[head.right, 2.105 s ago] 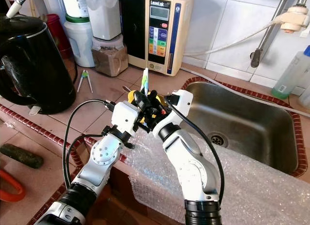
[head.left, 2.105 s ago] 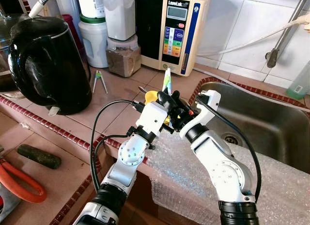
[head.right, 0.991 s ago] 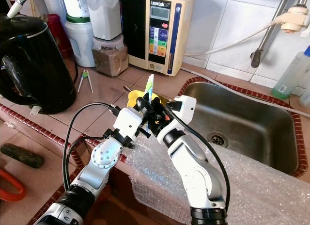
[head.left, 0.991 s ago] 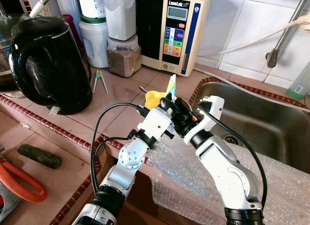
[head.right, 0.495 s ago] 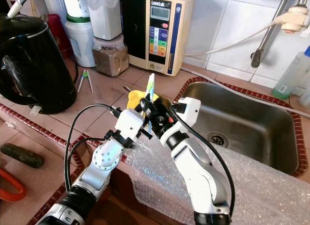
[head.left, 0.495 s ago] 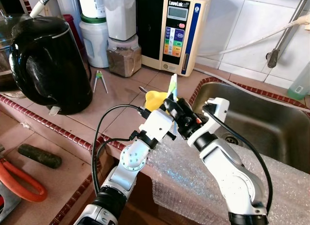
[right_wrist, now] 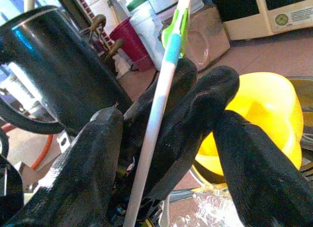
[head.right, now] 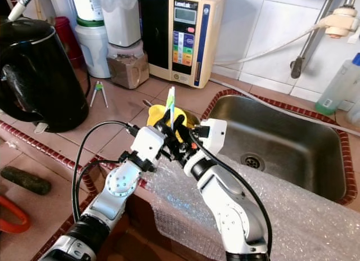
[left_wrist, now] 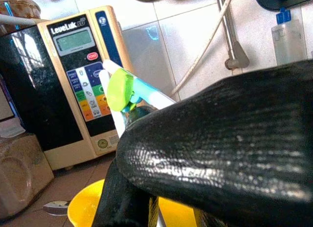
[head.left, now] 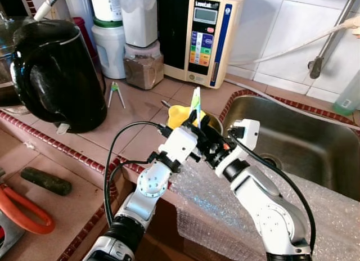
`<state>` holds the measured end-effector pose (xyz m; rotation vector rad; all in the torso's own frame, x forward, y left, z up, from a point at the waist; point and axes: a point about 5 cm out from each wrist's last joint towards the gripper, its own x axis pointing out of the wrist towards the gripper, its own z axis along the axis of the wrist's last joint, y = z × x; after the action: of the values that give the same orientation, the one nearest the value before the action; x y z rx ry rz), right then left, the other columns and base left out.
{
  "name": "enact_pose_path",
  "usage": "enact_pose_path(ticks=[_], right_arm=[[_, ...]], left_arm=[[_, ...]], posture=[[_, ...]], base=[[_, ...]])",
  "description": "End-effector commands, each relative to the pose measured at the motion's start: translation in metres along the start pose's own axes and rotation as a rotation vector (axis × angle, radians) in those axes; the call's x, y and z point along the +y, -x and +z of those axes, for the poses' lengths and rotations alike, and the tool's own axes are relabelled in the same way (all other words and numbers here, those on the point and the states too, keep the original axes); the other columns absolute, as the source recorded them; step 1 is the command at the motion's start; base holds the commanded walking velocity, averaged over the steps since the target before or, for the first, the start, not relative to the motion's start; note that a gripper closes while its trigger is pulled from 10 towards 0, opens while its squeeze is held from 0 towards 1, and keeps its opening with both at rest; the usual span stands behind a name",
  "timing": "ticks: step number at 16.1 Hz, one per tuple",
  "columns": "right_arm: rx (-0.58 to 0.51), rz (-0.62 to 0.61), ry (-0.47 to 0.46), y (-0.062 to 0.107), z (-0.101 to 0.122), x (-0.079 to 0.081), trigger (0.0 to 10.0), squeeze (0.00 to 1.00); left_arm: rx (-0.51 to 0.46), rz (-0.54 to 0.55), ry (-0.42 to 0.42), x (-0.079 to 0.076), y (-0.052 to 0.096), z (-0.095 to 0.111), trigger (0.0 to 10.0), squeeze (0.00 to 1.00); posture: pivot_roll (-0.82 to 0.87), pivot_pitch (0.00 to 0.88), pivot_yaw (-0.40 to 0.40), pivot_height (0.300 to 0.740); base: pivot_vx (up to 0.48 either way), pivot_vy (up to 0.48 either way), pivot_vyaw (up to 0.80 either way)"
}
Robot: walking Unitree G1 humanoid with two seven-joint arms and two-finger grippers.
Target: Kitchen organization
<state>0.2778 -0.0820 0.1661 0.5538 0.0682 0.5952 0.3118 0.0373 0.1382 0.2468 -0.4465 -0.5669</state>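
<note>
Daylight lit the kitchen brightly and evenly, and both head views were sharp, without motion blur. The black kettle (head.left: 56, 75) carried white glare streaks on its glossy side and dropped a soft shadow on the tiles just beside it. Right of the kettle, the steel sink (head.right: 292, 143) showed dull reflections, and the bubble wrap (head.left: 315, 216) glinted. In the left wrist view, the near black finger (left_wrist: 230, 153) was large and soft-focused, and highlights behind it were washed out. The right wrist view was brightest beside its kettle.
</note>
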Motion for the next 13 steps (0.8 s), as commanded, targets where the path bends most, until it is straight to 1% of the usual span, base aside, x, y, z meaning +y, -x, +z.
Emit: enact_pose_path(ticks=[1, 4, 5, 6, 11, 13], right_arm=[[0.038, 0.044, 0.005, 0.001, -0.005, 0.007, 10.0, 0.0], [0.055, 0.059, 0.006, 0.002, -0.006, 0.009, 10.0, 0.0], [0.056, 0.072, -0.003, 0.003, -0.006, 0.01, 0.3, 0.0], [0.056, 0.075, -0.006, 0.003, -0.006, 0.011, 0.0, 0.0], [0.036, 0.085, -0.035, 0.011, 0.0, 0.011, 0.0, 0.0], [0.026, 0.081, -0.037, 0.016, 0.002, 0.007, 0.0, 0.0]], left_arm=[[-0.018, 0.012, -0.011, 0.003, -0.007, 0.006, 10.0, 0.0], [-0.017, 0.013, -0.012, 0.003, -0.008, 0.006, 10.0, 0.0], [-0.017, 0.012, -0.011, 0.003, -0.008, 0.005, 10.0, 0.0], [-0.016, 0.011, -0.011, 0.003, -0.008, 0.005, 10.0, 0.0], [-0.012, 0.009, -0.013, 0.003, -0.007, 0.004, 10.0, 0.0], [-0.011, 0.008, -0.014, 0.003, -0.007, 0.004, 10.0, 0.0]], posture=[[0.01, 0.0, -0.022, 0.74], [0.0, 0.0, -0.02, 0.74], [0.0, 0.0, -0.021, 0.74], [0.0, 0.0, -0.02, 0.74], [0.0, 0.0, -0.016, 0.74], [0.0, 0.0, -0.014, 0.74]], base=[[0.0, 0.0, 0.0], [0.0, 0.0, 0.0], [0.0, 0.0, 0.0], [0.0, 0.0, 0.0], [0.0, 0.0, 0.0], [0.0, 0.0, 0.0]])
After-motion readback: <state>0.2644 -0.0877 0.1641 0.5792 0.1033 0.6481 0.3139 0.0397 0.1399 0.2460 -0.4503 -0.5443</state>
